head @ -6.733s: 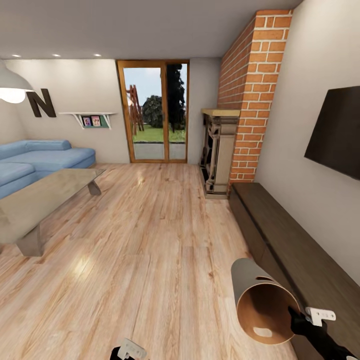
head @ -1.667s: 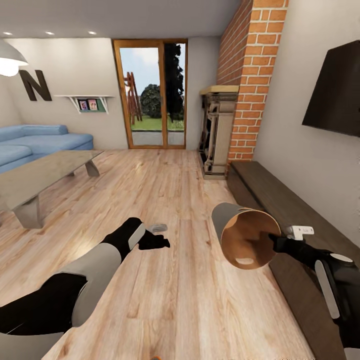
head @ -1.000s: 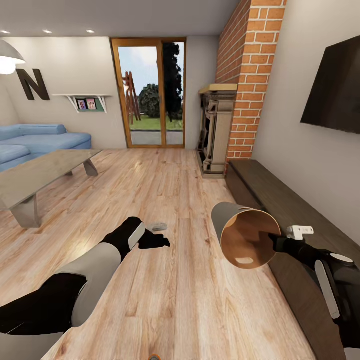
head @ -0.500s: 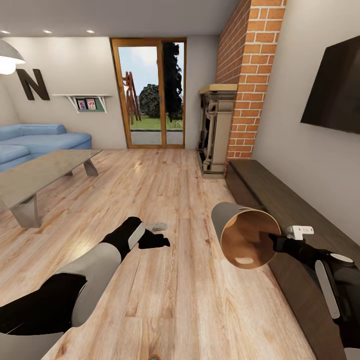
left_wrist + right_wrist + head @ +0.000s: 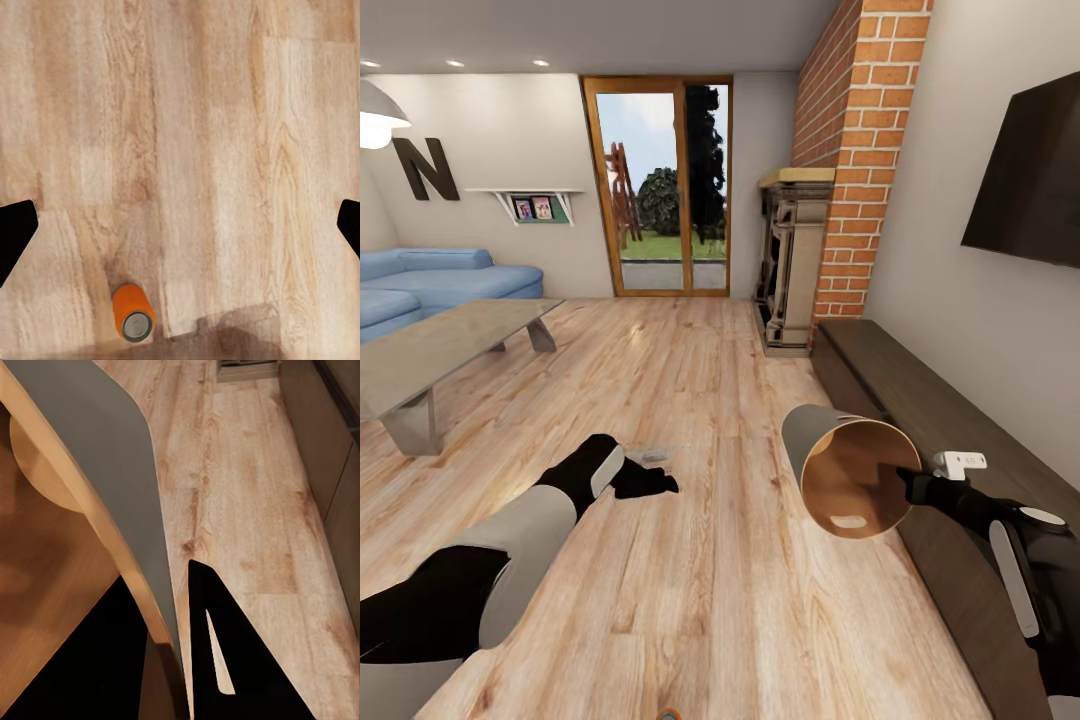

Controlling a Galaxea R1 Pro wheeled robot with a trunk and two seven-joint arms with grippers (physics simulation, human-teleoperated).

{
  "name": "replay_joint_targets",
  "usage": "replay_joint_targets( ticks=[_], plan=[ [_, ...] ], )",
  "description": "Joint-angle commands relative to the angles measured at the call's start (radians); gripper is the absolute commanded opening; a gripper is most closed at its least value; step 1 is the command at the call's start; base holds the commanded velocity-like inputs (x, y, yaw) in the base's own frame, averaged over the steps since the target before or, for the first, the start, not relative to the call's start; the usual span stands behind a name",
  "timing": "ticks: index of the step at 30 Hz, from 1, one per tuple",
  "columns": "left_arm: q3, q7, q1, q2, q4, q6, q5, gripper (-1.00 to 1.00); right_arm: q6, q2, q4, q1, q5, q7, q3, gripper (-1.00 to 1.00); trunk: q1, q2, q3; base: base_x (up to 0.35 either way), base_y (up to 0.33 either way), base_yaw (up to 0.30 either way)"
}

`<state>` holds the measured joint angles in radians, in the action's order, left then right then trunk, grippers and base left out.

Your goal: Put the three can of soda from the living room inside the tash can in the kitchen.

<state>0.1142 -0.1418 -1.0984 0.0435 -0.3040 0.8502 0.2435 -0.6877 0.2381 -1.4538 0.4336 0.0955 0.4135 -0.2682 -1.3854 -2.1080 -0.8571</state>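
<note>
In the living room, the robot's right gripper (image 5: 908, 481) is clamped on the rim of the bin (image 5: 838, 470), one finger inside and one finger (image 5: 225, 660) outside the wall (image 5: 112, 495), holding the bin on its side in the air with its brown inside turned toward the robot's head camera and an oval handle hole showing near the lower rim. The bin hangs over the wood floor (image 5: 700, 560), just beside the long dark low cabinet (image 5: 930, 440) that runs along the right-hand wall under a black wall screen (image 5: 1025, 180). The left gripper (image 5: 645, 478) is stretched out low over the floor with its jaws wide apart and nothing between them; its two black fingertips (image 5: 15, 229) sit at the far sides of the wrist camera's picture. That camera looks down on an orange soda can (image 5: 133, 313) standing upright on the boards, silver top up, apart from both fingertips. An orange speck (image 5: 670, 714) at the bottom edge of the head camera's picture may be a can as well, too little of it shows to tell. Farther back stand a glass-topped low table (image 5: 450, 345), a blue sofa (image 5: 430, 285), a brick chimney (image 5: 860, 160) with a fireplace (image 5: 792, 265), and a glass door (image 5: 660, 185) onto a garden.
</note>
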Motion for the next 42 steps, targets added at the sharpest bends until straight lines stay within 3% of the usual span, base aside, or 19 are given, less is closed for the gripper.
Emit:
replay_joint_targets(
  ticks=[1,10,16,17,18,20,25,30,42],
  plan=[
    [0.001,-0.006,0.0,-0.008,0.001,0.004,-0.001,1.0,-0.003,0.0,0.0,0.001,0.019,0.002,0.0,-1.0,0.0,0.0,0.0,0.0,0.0,0.0],
    [0.006,-0.015,-0.001,-0.02,0.002,0.014,-0.004,1.0,-0.003,0.0,0.003,0.001,0.02,0.002,0.002,-1.0,0.0,0.0,0.0,0.0,0.0,0.0],
    [0.006,-0.013,0.0,-0.031,0.003,0.009,-0.003,1.0,-0.003,0.0,0.003,0.001,0.02,0.004,0.002,-1.0,-0.023,-0.042,-0.019,0.0,0.0,0.0],
    [0.006,-0.013,0.0,-0.049,0.002,0.007,-0.002,1.0,-0.003,0.0,0.003,0.001,0.02,0.004,0.002,-1.0,-0.027,-0.049,-0.022,0.0,0.0,0.0],
    [0.005,-0.012,0.0,-0.086,0.002,0.004,-0.002,1.0,-0.003,0.0,0.003,0.001,0.02,0.005,0.002,-1.0,-0.031,-0.056,-0.025,0.0,0.0,0.0],
    [0.005,-0.013,0.0,-0.119,0.003,0.001,-0.001,1.0,-0.003,0.0,0.003,0.001,0.02,0.004,0.003,-1.0,-0.038,-0.07,-0.031,0.0,0.0,0.0],
    [0.004,-0.016,0.001,-0.152,-0.006,-0.028,0.0,1.0,-0.003,0.0,0.003,0.001,0.019,0.001,0.004,-1.0,-0.057,-0.105,-0.047,0.0,0.0,0.0],
    [0.006,-0.015,0.002,-0.16,-0.007,-0.039,0.0,1.0,-0.004,0.001,0.001,0.001,0.018,0.001,-0.001,-1.0,-0.077,-0.14,-0.063,0.0,0.0,0.0],
    [0.014,-0.012,0.018,-0.147,-0.003,-0.043,-0.004,1.0,-0.013,0.001,-0.004,0.001,0.018,0.0,-0.004,-1.0,-0.123,-0.224,-0.111,0.0,0.0,0.0]
  ],
)
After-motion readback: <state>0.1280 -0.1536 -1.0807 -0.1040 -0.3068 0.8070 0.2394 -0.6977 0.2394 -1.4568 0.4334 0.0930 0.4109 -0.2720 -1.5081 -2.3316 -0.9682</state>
